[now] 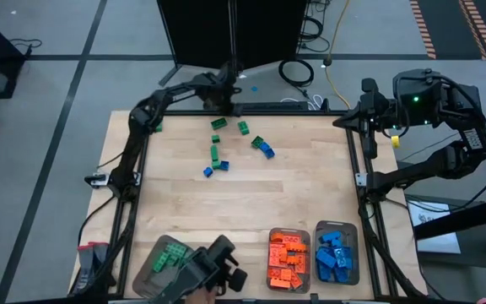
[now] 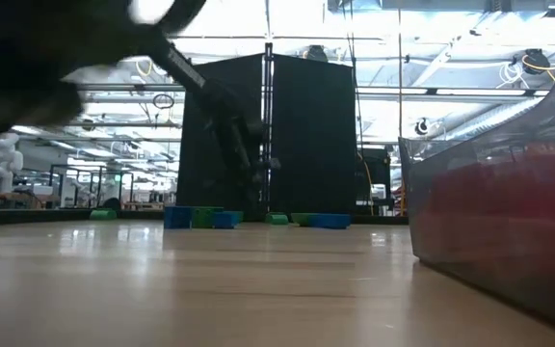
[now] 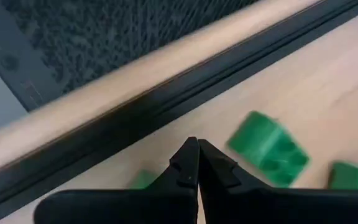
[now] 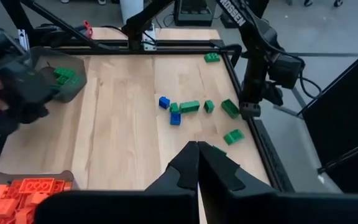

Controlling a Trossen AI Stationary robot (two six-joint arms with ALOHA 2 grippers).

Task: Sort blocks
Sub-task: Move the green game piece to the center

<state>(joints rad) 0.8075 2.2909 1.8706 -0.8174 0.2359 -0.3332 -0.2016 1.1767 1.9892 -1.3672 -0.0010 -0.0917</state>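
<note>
The left gripper (image 1: 224,105) sits at the far edge of the table (image 1: 251,203), just beyond the loose blocks (image 1: 236,143). Its fingers (image 3: 188,165) are pressed together with nothing between them. A green block (image 3: 267,148) lies on the wood just beside the fingertips, not touching them.

The right gripper (image 4: 197,149) is off the table's right edge, raised above it. Its fingers are likewise closed and empty.

The loose blocks, green and blue, lie scattered on the far half of the table. One green block (image 1: 156,127) lies apart by the table's left edge.

Three clear trays stand along the table's near edge. The green tray (image 1: 165,260) holds green blocks and is partly covered by a dark device (image 1: 213,266) at the near edge. The orange tray (image 1: 288,257) holds orange blocks. The blue tray (image 1: 337,252), just beside it on the right, holds blue blocks.
</note>
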